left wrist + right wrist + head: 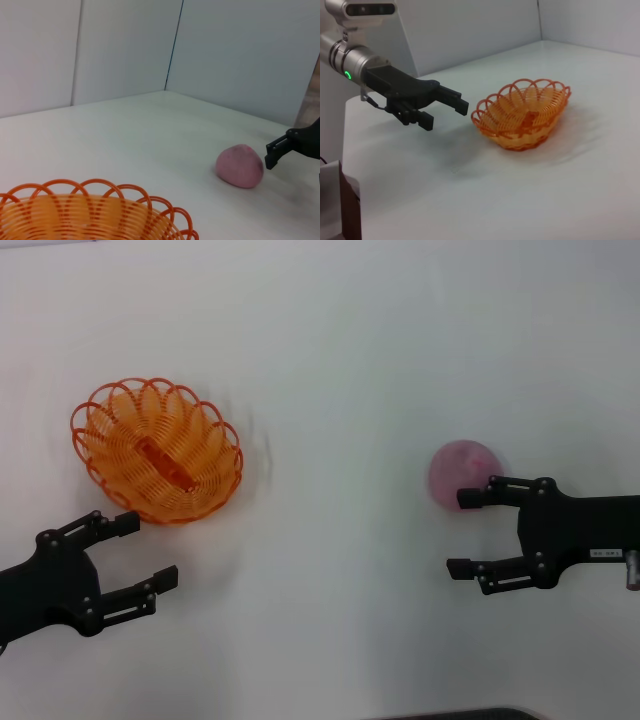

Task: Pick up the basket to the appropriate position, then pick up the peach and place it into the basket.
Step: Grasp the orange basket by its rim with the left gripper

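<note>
The orange basket (157,451) sits on the white table at the left; it also shows in the left wrist view (90,215) and the right wrist view (524,114). My left gripper (148,550) is open and empty, just in front of the basket, not touching it; the right wrist view shows it too (445,114). The pale pink peach (462,472) lies at the right, also seen in the left wrist view (239,166). My right gripper (462,532) is open, its far finger (478,495) crossing the peach's near side; contact cannot be told.
The white table (340,350) fills the head view. White walls stand behind it in the wrist views (125,45). A dark edge (450,714) shows at the table's front.
</note>
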`<state>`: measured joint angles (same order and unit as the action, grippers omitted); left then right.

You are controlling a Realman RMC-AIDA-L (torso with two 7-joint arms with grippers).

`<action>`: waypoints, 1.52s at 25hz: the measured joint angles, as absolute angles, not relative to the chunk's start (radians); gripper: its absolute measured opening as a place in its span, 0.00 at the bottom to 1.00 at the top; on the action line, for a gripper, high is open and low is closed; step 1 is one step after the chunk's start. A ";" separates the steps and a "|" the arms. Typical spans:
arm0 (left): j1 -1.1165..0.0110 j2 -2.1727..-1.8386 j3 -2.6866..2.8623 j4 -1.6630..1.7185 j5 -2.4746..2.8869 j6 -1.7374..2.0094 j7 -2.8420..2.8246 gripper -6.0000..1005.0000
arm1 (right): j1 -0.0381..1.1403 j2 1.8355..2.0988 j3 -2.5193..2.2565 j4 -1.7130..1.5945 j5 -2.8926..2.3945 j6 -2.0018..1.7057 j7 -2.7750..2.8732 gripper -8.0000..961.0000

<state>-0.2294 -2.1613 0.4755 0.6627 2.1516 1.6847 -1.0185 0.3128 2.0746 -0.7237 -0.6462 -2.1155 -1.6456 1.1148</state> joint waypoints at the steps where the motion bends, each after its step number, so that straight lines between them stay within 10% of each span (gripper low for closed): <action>1: -0.230 -2.161 0.476 0.661 2.151 1.684 -1.018 0.84 | 0.310 2.073 -0.723 -0.647 -2.115 -1.646 1.115 0.98; 38: -0.293 -2.117 0.457 0.723 2.153 1.752 -1.553 0.84 | 0.304 2.068 -0.690 -0.649 -2.115 -1.636 1.107 0.98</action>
<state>-0.2930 -2.1170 0.4574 0.7225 2.1526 1.7520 -1.5526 0.3037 2.0681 -0.6902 -0.6488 -2.1153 -1.6355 1.1066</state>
